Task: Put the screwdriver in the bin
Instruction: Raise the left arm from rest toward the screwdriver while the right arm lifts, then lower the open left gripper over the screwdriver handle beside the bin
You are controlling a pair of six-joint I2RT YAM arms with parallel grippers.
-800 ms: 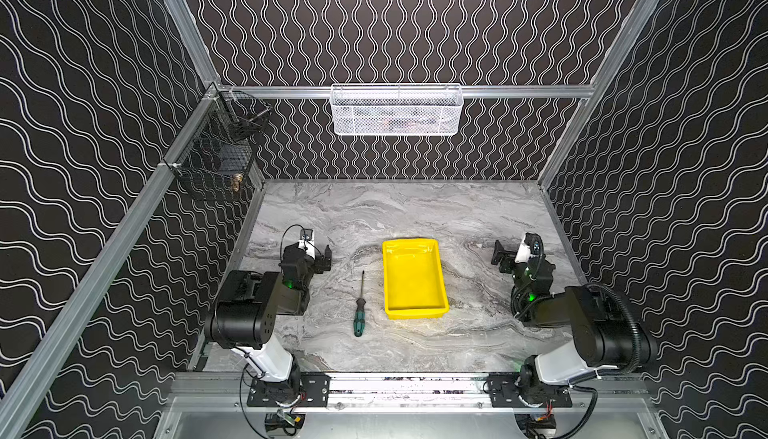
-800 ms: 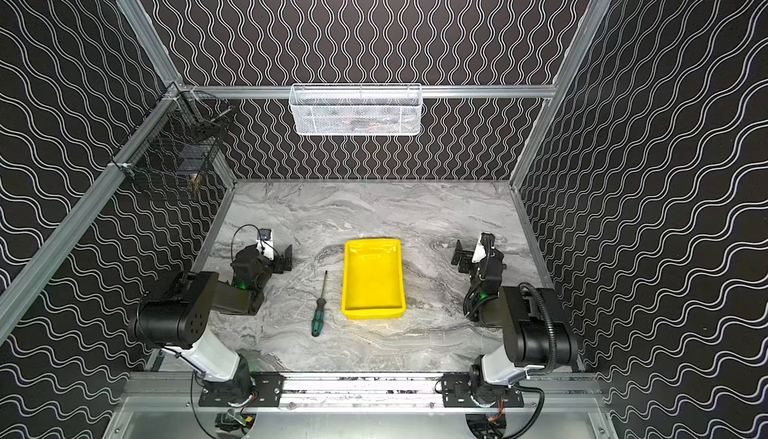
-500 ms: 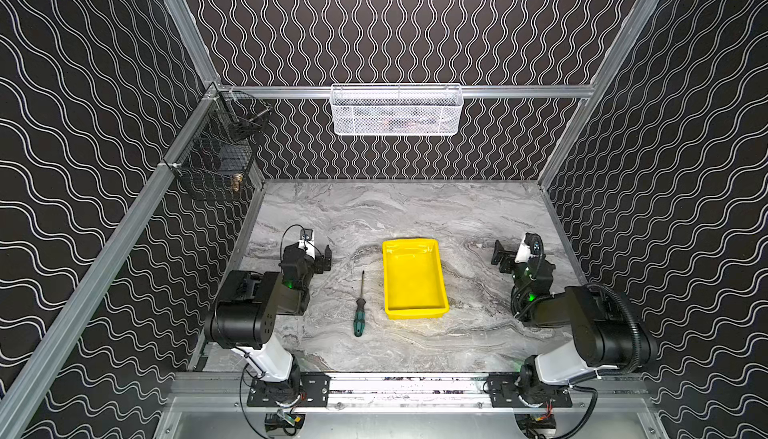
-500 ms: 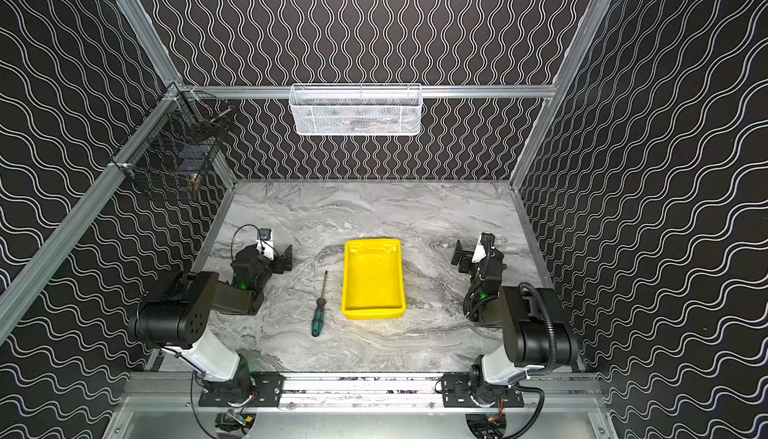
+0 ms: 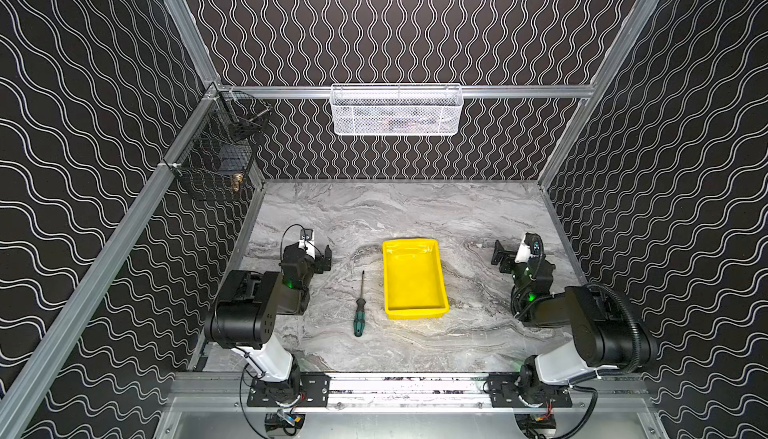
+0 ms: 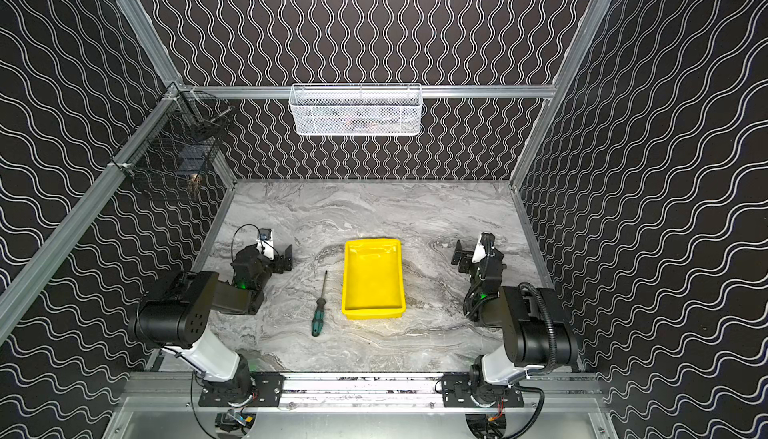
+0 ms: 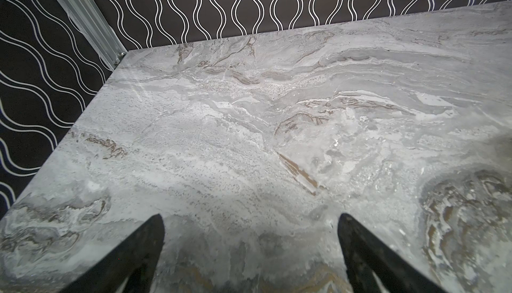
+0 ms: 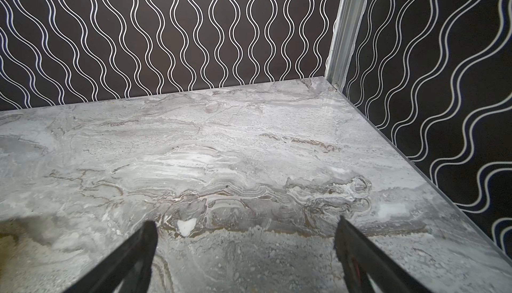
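Note:
The screwdriver [image 5: 360,308] [image 6: 319,307] lies flat on the marble table, green-and-black handle toward the front, thin shaft pointing back. Just right of it sits the yellow bin [image 5: 415,310] [image 6: 372,308], with nothing inside. My left gripper [image 5: 318,256] [image 6: 280,258] [image 7: 249,219] rests low at the left, behind and left of the screwdriver, open with only bare marble between its fingers. My right gripper [image 5: 505,256] [image 6: 463,258] [image 8: 245,225] rests at the right of the bin, open and holding nothing. Neither wrist view shows the screwdriver or the bin.
A white wire mesh basket [image 5: 397,111] hangs on the back rail. A black wire basket [image 5: 216,154] hangs on the left rail. Patterned walls close the table on three sides; an aluminium rail [image 5: 407,387] carries both arm bases along the front.

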